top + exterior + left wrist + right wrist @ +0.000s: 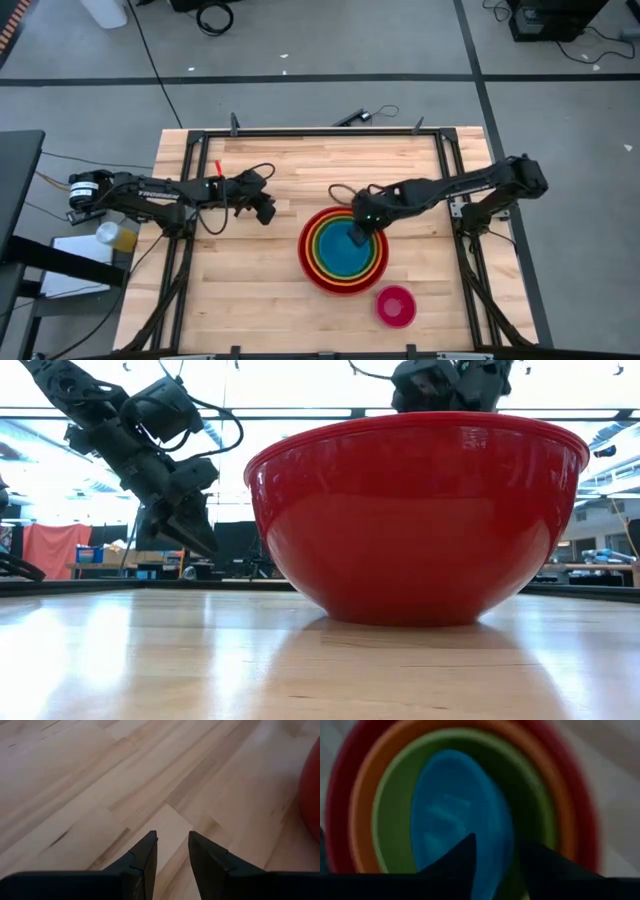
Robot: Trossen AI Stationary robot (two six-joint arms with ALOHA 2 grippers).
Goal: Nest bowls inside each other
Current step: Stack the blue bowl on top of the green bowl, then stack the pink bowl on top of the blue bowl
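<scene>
The red bowl [342, 288] [420, 520] stands on the wooden table right of centre, with the orange bowl [317, 262], the lime green bowl [325, 244] and the blue bowl [342, 260] [452, 810] inside it. The blue one looks tilted in the right wrist view. My right gripper [358, 237] [500, 855] points down into the stack, fingers apart astride the blue bowl's rim. The small pink bowl [396, 306] rests on its base near the front edge. My left gripper [268, 212] [172, 845] hovers open over bare wood left of the stack. My right gripper comes from above and slants down, with one finger [465, 855] inside the blue bowl and the other outside its rim [507, 845]. The view is blurred, and I cannot tell whether either finger touches the rim.
A black metal frame [300, 131] runs along the table's far edge and down both sides. A small red object [218, 165] lies at the far left by the left arm. Bare wood lies between the left gripper and the red bowl [312, 795].
</scene>
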